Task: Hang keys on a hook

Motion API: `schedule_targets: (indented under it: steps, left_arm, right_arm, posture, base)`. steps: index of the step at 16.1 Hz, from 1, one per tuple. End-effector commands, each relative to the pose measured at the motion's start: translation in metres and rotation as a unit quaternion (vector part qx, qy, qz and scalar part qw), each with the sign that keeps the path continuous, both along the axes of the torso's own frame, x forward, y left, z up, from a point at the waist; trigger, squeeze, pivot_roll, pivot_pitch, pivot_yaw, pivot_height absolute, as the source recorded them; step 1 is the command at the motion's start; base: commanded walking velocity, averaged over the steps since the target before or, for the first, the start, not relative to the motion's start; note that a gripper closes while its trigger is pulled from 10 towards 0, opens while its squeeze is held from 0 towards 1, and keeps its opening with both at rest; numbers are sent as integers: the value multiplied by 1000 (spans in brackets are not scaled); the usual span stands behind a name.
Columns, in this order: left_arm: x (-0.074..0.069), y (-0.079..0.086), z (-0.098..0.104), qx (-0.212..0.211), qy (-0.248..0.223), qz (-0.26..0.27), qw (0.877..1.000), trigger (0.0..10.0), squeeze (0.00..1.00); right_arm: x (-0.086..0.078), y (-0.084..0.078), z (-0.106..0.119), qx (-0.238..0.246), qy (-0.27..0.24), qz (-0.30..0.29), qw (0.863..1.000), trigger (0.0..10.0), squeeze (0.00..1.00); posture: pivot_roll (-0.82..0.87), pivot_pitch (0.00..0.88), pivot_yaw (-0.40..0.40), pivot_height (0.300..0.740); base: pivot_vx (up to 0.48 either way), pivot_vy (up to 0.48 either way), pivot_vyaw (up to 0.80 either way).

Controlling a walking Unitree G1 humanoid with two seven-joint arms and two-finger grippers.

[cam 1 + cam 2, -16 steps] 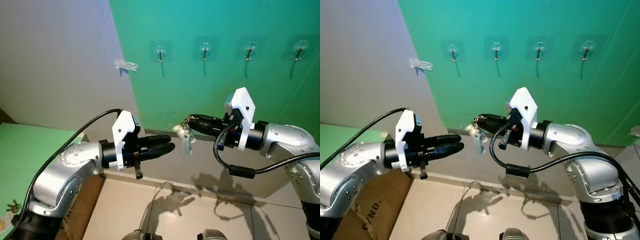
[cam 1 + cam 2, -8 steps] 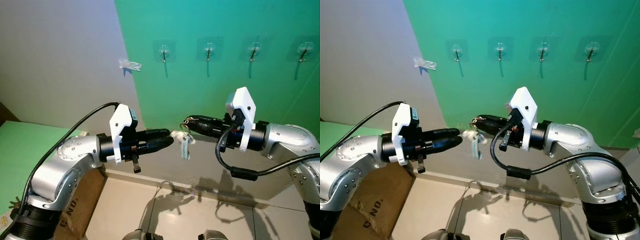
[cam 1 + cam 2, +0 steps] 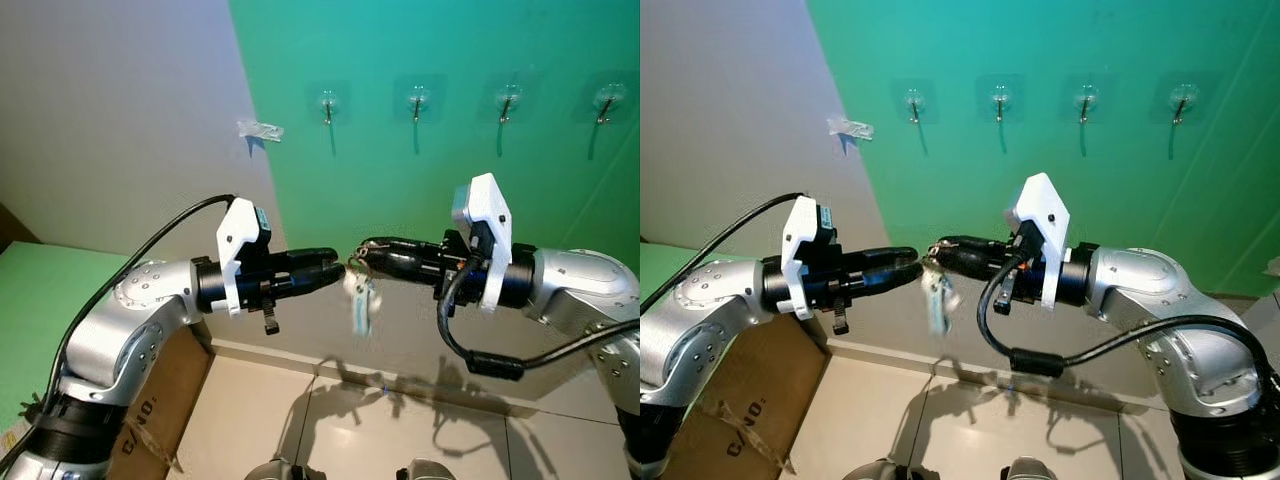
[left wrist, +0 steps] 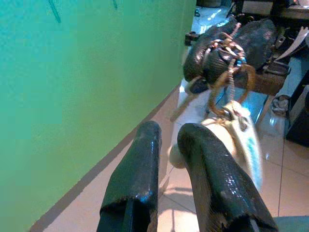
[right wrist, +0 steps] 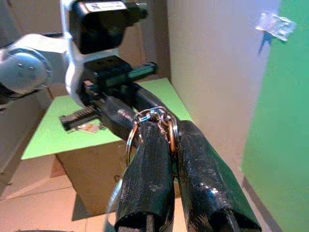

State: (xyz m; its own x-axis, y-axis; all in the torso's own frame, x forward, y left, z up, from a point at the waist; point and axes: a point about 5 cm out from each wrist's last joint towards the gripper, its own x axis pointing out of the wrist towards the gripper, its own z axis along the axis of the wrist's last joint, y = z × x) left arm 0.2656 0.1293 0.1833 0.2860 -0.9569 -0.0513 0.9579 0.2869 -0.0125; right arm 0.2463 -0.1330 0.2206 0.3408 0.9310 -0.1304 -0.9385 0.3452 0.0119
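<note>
Both arms level, tips meeting mid-frame, right gripper [image 3: 362,250] reaching from three o'clock, clamped on the keys [image 3: 360,298], left gripper [image 3: 335,270] from nine o'clock, fingers slightly parted, hooks [image 3: 327,104] at twelve.

Legible text "C/NO:" on the cardboard box, white label on the left wrist camera housing [image 5: 104,7] (print too blurred)

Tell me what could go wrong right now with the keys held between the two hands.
The right hand pinches the keys only by the ring, so a bump from the left hand, whose tip is right beside it, could knock them loose onto the floor. The keys dangle freely and may swing. The hooks sit well above, leaving a long lift.
</note>
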Motion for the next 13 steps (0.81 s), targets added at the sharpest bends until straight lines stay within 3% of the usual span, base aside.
schedule_targets:
  steps: [1,7,13]
  left_arm:
    - [2,0,6,-9,-12,-7,1000,10000,0]
    - [1,-6,12,-25,-19,-26,999,10000,0]
    - [-4,7,7,-14,-13,-7,1000,10000,0]
  right_arm:
    - [-4,3,9,9,-11,19,1000,0,0]
    - [-6,5,6,9,5,27,1000,0,0]
    - [1,-1,-1,4,19,7,1000,0,0]
  posture:
    - [-265,50,123,720]
    - [-267,50,124,720]
    - [-253,53,118,720]
  base:
    - [0,0,0]
    - [0,0,0]
    - [0,0,0]
